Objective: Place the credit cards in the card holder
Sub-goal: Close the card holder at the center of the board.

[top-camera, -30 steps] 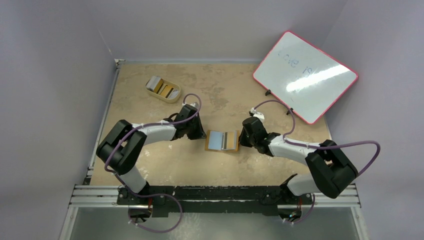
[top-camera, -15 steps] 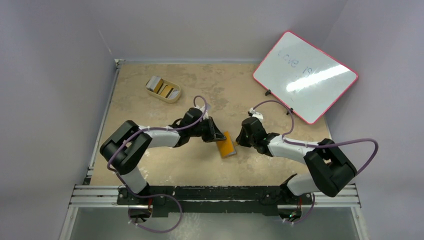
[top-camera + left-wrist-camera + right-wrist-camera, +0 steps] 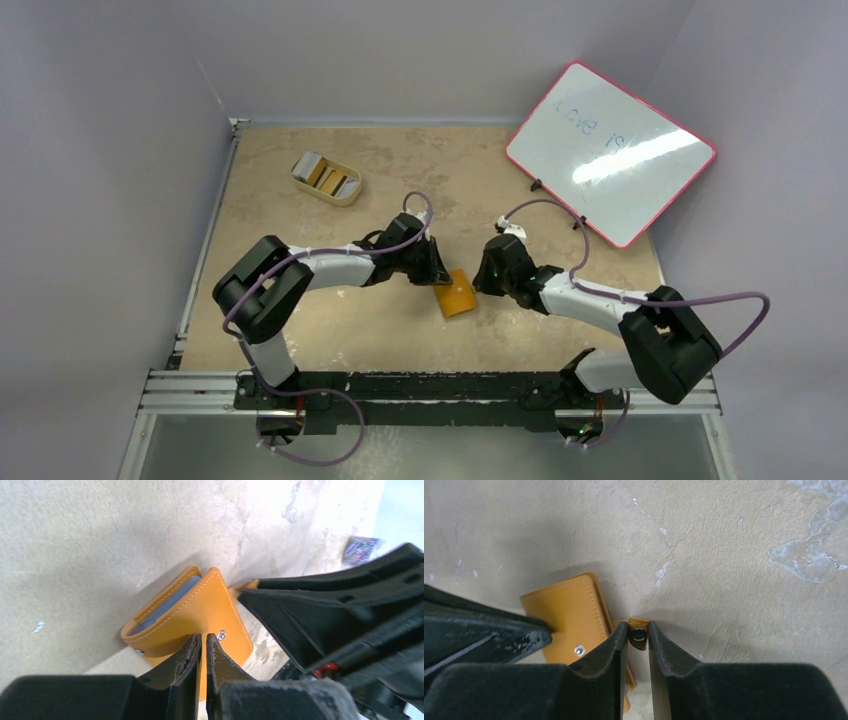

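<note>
**Operator:** Top view. Where is the card holder [image 3: 457,294]?

**Technician:** On the bench [image 3: 330,330], just right of centre and nearer the near edge than the far one. It is folded, orange cover up. The left gripper [image 3: 433,272] meets its left edge and the right gripper [image 3: 483,279] its right edge. The credit cards [image 3: 322,172] are in the cream oval tray [image 3: 346,199] toward the far left corner, well apart from the card holder. A whiteboard [image 3: 610,150] sits at the far right corner.

**Operator:** Left wrist view. Gripper state?

**Technician:** The fingers [image 3: 190,655] are almost together, over the upper cover beside a small metal snap [image 3: 222,634]. The fold gapes slightly, and grey-blue lining [image 3: 167,602] shows inside.

**Operator:** Right wrist view?

**Technician:** The fingers [image 3: 614,640] are narrowly apart with the snap tab [image 3: 638,635] between them. The gripper is opening, not clamped on that tab. The cover lies just left of it.
</note>
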